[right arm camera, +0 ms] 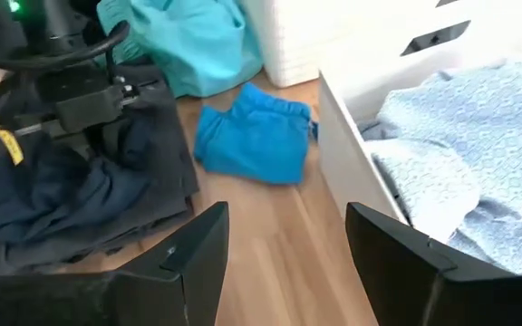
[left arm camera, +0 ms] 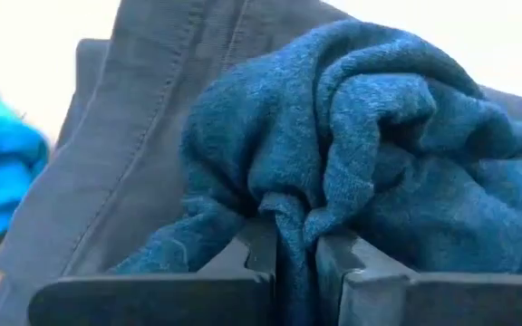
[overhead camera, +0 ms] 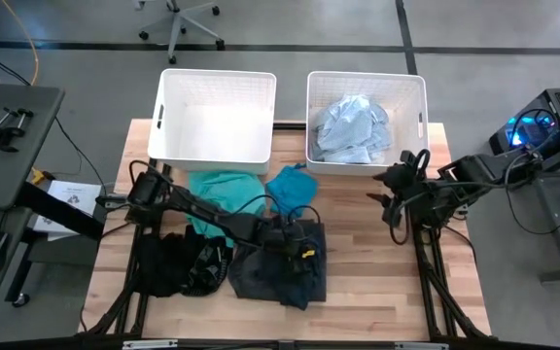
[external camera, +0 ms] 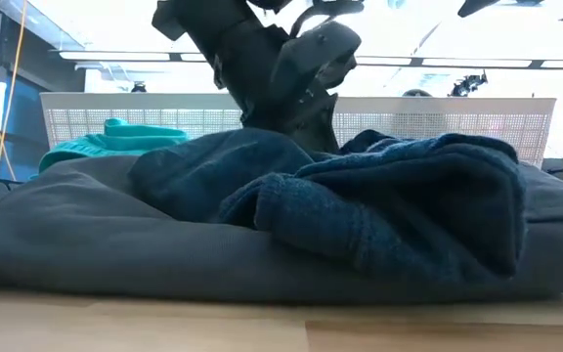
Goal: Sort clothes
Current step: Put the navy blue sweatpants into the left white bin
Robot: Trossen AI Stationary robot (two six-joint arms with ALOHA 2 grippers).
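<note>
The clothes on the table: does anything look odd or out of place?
Nothing is damaged or spilled. One white plastic bin is empty, while the other holds a pale blue garment. The left pincer is shut on a bunched-up dark blue knit garment.

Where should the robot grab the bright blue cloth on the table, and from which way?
Probably from straight above, at the raised, gathered edge of the bright blue cloth. It lies crumpled on the bare wooden table, apart from the teal garment and the dark grey garment, so nothing covers it. The right gripper is open; the left gripper already pinches dark fabric.
</note>
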